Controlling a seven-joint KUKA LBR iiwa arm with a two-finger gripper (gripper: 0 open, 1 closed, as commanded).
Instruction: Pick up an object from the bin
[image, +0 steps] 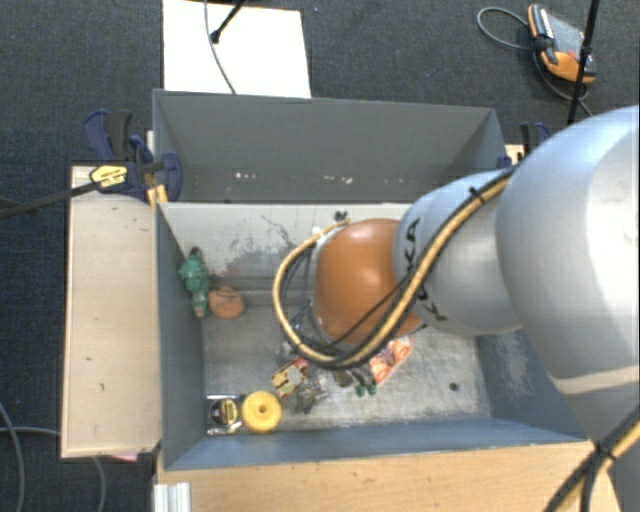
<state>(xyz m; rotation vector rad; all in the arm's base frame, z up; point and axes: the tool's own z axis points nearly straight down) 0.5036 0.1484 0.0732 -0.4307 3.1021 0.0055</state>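
Gripper (336, 374) of the grey KUKA arm (520, 260) is down inside the grey metal bin (320, 140), just toward 6 o'clock from the middle of the floor. The arm enters from 3 o'clock. A rounded orange cover (352, 275) on the wrist, ringed by looping black and yellow cables (290, 300), sits over the gripper and hides most of it, so I cannot tell whether it is spread or pressed together, or whether anything is pinched in it.

Directly under and around the gripper lies a small heap of loose things (318, 385). Nearest to it are a small yellow and black piece (288, 378) on the heap's 9 o'clock side, an orange and white packet (392, 358) poking out from under the cover at 3 o'clock, and a small green bit (367, 389) at 5 o'clock. The rest of the heap is too tangled and dark to name.

Well apart from the gripper, at the bin's 7 o'clock corner, a round yellow disc (261, 411) lies flat, with a small yellow and black item (222, 413) just beside it. At 9 o'clock, by the wall, a green figure (192, 277) lies near a rounded tan lump (228, 302).
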